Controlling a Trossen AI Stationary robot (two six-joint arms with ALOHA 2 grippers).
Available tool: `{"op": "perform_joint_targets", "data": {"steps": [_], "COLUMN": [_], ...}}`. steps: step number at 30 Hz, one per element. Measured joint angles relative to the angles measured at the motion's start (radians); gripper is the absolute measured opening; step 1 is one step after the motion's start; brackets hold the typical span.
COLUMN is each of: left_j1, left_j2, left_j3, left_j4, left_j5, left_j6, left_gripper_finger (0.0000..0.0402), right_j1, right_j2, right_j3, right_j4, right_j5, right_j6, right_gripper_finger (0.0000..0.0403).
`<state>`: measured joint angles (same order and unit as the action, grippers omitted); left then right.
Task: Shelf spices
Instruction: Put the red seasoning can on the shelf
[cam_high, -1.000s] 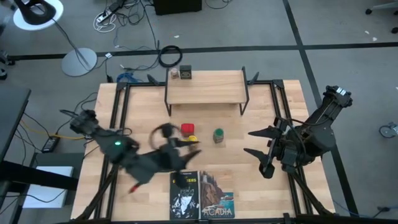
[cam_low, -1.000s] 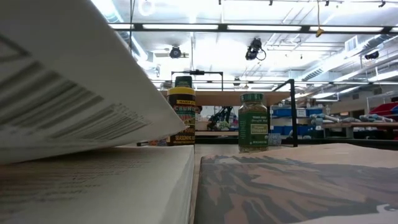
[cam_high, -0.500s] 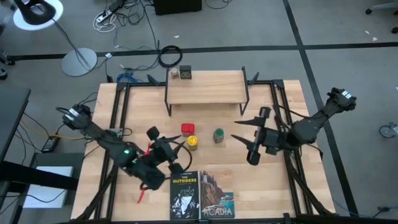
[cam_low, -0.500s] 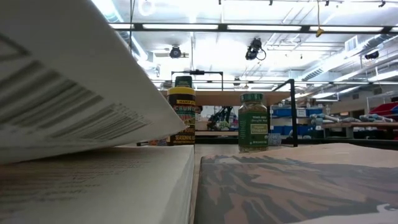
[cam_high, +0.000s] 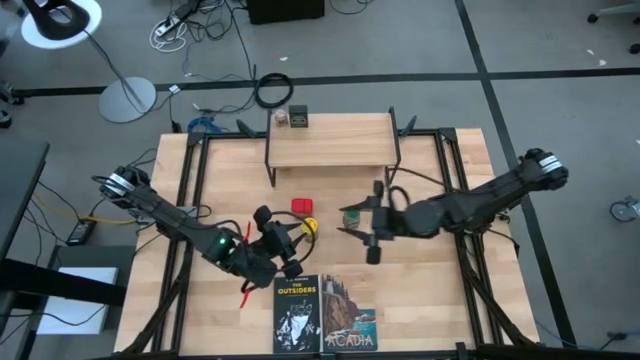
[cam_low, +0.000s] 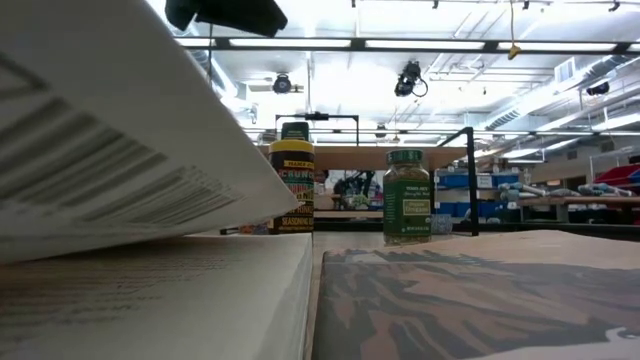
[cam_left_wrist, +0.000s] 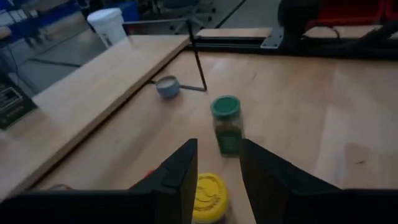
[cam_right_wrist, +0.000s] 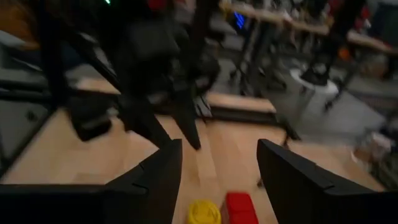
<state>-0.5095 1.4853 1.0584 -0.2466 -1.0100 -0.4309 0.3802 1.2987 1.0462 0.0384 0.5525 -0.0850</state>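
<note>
Just ahead of the left pincer, fingers parted and empty, the yellow-lidded jar, ungripped.

Bright overhead ceiling lights; right wrist view motion-blurred; near book unfocused

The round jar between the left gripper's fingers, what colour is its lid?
Yellow. The yellow-lidded jar shows best in the left wrist view.

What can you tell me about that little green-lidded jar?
The green-lidded jar is a small round jar, clear as far as can be seen, with a green screw lid and a green label over dark contents. It stands upright on the table in front of the shelf, beside the yellow-lidded jar. Nothing grips it.
</note>
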Motion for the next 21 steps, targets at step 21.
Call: {"op": "perform_joint_targets", "data": {"steps": [21], "left_j1": [0.242], "left_j2": [-0.347], "left_j3": [0.0], "left_j4": [-0.22], "left_j5": [0.404], "left_j6": [0.239], "left_gripper_finger": [0.0124], "right_j1": [-0.101], "right_j2": [0.221], "right_j3": [-0.001], "right_j4": [0.04], "right_j5": [-0.056], "right_j6": [0.1], "right_gripper_finger": [0.0273]}}
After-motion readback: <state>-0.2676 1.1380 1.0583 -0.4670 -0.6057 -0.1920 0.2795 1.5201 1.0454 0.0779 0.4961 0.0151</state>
